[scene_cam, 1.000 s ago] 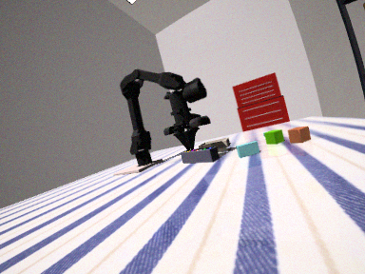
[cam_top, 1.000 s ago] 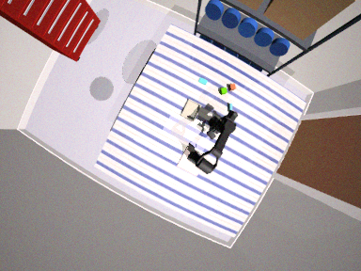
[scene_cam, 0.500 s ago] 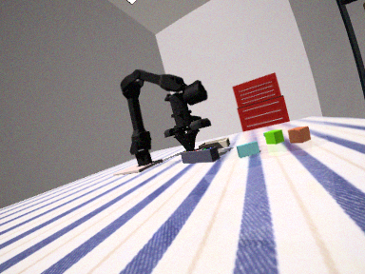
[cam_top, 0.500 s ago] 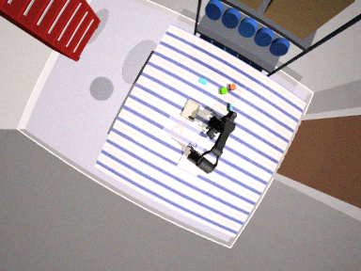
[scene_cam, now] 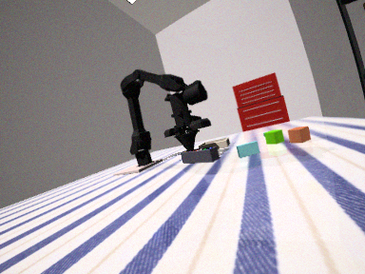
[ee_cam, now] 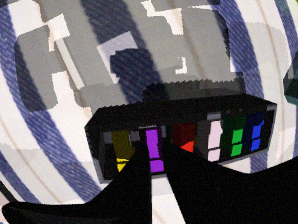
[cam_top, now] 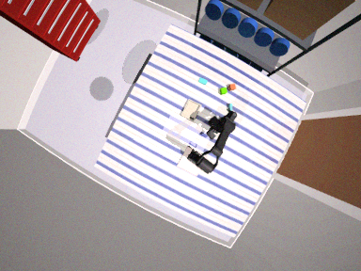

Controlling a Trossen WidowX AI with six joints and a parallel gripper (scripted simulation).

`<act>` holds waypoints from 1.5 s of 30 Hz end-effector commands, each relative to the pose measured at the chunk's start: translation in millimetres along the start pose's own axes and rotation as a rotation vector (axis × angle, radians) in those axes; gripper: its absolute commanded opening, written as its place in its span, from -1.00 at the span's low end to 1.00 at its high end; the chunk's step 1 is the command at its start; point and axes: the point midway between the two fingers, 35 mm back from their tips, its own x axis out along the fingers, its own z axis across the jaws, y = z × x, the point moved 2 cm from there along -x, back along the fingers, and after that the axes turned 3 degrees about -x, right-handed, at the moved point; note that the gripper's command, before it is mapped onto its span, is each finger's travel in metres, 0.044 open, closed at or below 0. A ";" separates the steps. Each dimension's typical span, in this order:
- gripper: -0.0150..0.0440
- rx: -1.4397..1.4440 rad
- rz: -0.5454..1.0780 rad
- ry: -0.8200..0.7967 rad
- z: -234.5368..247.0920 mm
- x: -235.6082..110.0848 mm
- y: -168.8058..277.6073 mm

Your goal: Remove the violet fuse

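Between the closed jaws of the gripper (ee_cam: 156, 163) sits the violet fuse (ee_cam: 153, 144), gripped while seated in the fuse block (ee_cam: 180, 111) on the striped table (scene_cam: 266, 209).

Black arm (cam_top: 220, 141), striped cloth (cam_top: 155, 188), red cabinet (cam_top: 52, 21)
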 end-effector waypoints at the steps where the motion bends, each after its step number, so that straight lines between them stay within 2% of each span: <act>1: -0.49 0.000 0.000 0.000 -0.1 -2.1 0.0; 45: -0.49 0.002 -0.003 0.001 -0.8 -23.6 -0.5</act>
